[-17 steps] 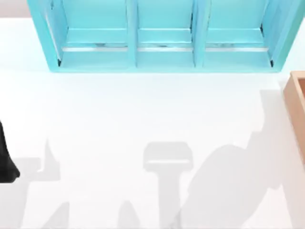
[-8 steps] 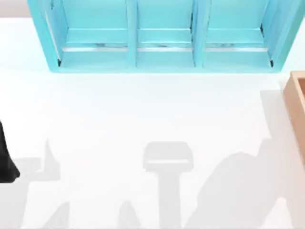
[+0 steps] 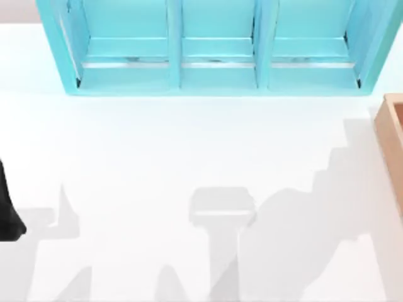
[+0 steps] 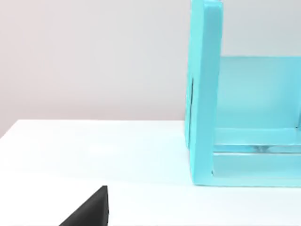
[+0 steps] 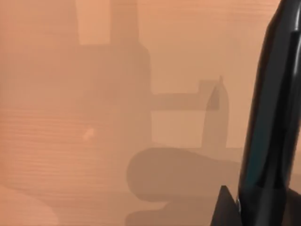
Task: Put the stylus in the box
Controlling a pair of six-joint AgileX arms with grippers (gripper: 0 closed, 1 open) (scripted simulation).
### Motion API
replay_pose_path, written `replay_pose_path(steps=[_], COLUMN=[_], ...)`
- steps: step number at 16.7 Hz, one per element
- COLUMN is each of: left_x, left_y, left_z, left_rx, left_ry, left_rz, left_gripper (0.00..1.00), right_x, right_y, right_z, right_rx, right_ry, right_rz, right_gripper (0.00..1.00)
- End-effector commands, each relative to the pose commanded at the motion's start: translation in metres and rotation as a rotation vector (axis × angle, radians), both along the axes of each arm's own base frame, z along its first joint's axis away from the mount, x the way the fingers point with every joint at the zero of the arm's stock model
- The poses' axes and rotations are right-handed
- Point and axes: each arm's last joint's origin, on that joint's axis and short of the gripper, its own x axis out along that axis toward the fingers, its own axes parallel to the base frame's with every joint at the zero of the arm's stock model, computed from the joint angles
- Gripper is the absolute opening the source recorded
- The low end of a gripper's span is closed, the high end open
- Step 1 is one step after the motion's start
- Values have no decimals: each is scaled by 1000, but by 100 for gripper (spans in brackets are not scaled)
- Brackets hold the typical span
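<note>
Stylus [image 5: 270,122]: slim black rod, upright and slightly tilted, seen close in the right wrist view against the tan, wood-grained inside of the box [image 5: 94,117]. Apparently held by the right hand above the box floor, with a pointed shadow cast on the wood beside it; likely carried there so that a release drops it inside. A dark wedge at the stylus's lower end, possibly a finger of that hand; grip itself out of sight, so cannot tell whether clamped or loosened. Not yet lying on the box floor, as far as can be judged.

Box [image 3: 391,141] at the desk's right edge in the top view, only its left wall in sight. Turquoise shelf [image 3: 214,47] with three bays along the desk's far edge. White desk [image 3: 176,145] crossed by grey arm shadows.

Left arm [image 3: 7,214] parked at the desk's left edge, well apart from the box; state of its hand impossible to tell.
</note>
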Motion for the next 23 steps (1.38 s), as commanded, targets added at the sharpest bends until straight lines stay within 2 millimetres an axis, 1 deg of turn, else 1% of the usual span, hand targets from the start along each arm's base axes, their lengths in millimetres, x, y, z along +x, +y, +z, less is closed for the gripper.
replay_pose_path(steps=[3,5,9,22,23], left_x=[0,0,0,0,0], left_y=[0,0,0,0,0], left_z=[0,0,0,0,0], left_rx=[0,0,0,0,0], left_ry=[0,0,0,0,0], left_rz=[0,0,0,0,0], left_gripper=[100,100,100,100,100], right_x=[-11,-18,-19,-19,-19], right_y=[-13,-24,-25,-25,-25], right_z=[-15,-18,-19,-19,-19], right_rx=[13,20,22,22,22], right_ry=[8,13,13,13,13], right_rz=[-22,-39,-41,-41,-41], right_gripper=[0,0,0,98,100])
